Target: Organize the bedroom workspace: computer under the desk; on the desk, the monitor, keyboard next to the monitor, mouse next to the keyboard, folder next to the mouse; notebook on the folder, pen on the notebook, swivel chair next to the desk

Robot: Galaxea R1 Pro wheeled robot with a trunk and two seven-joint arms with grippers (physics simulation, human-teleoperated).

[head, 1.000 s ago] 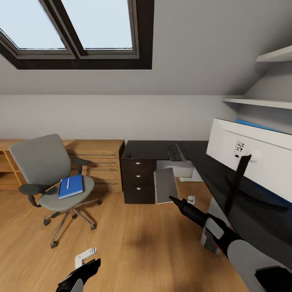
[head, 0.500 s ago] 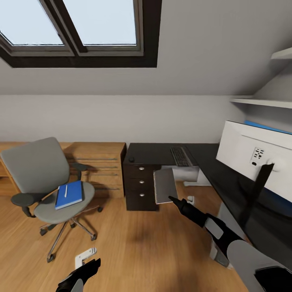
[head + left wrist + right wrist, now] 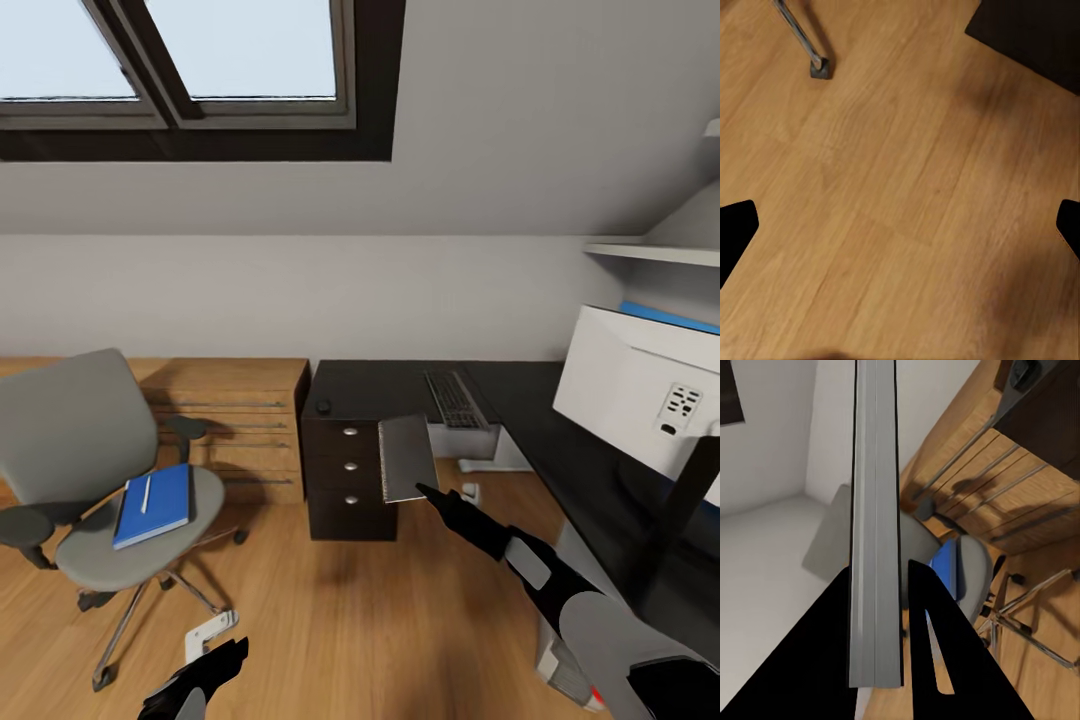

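Note:
My right gripper (image 3: 424, 491) is shut on the dark grey notebook (image 3: 405, 457), held upright in front of the desk's drawer unit (image 3: 345, 470). In the right wrist view the notebook (image 3: 876, 525) stands edge-on between the two fingers. The blue folder (image 3: 155, 505) lies on the swivel chair (image 3: 70, 440), with the white pen (image 3: 146, 494) on top of it. On the black desk (image 3: 385, 385) are the keyboard (image 3: 455, 398), the mouse (image 3: 323, 406) and the white-backed monitor (image 3: 640, 385). High over the wood floor, my left gripper (image 3: 900, 232) is open and empty.
A light wooden dresser (image 3: 235, 420) stands between the chair and the desk. A grey box (image 3: 562, 668) sits on the floor under the desk, behind my right arm. Wall shelves (image 3: 650, 250) hang above the monitor. A chair castor (image 3: 820, 67) is far below my left gripper.
The camera has moved closer to the desk, so the chair slid left and the monitor right in the picture. My right gripper keeps hold of the notebook. The folder and pen stay on the chair.

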